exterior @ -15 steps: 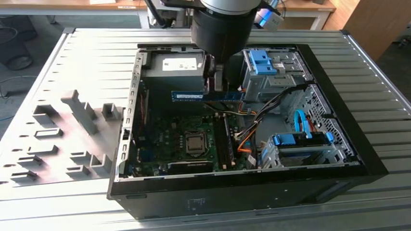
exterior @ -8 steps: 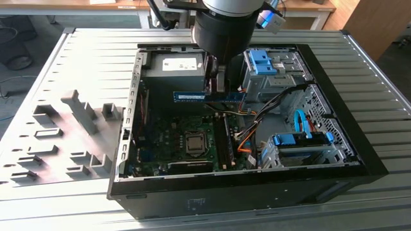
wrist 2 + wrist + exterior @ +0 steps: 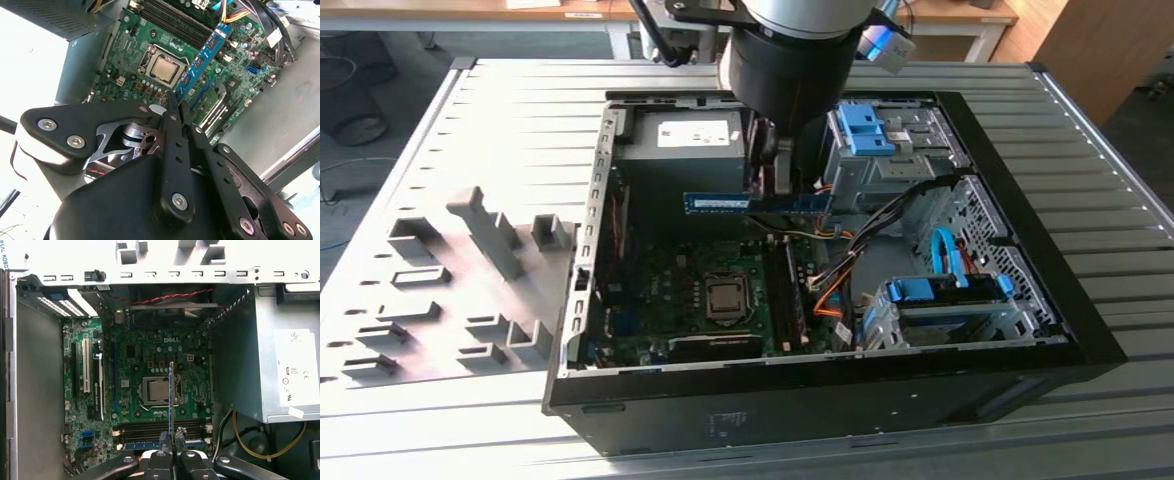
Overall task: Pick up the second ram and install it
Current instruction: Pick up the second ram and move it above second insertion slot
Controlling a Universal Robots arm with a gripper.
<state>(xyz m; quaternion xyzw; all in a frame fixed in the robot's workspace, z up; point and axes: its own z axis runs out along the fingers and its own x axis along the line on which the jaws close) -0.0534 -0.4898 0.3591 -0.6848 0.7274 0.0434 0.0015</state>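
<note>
One module — second ram [image 3: 202,60] — clamped in claw [image 3: 178,104], above motherboard [image 3: 125,56].

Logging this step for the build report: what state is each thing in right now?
Computer case: lying on its side, open on top.
Memory board: held on edge above the motherboard, not seated.
Gripper: shut on the memory board.
Processor: bare, uncovered.
</note>
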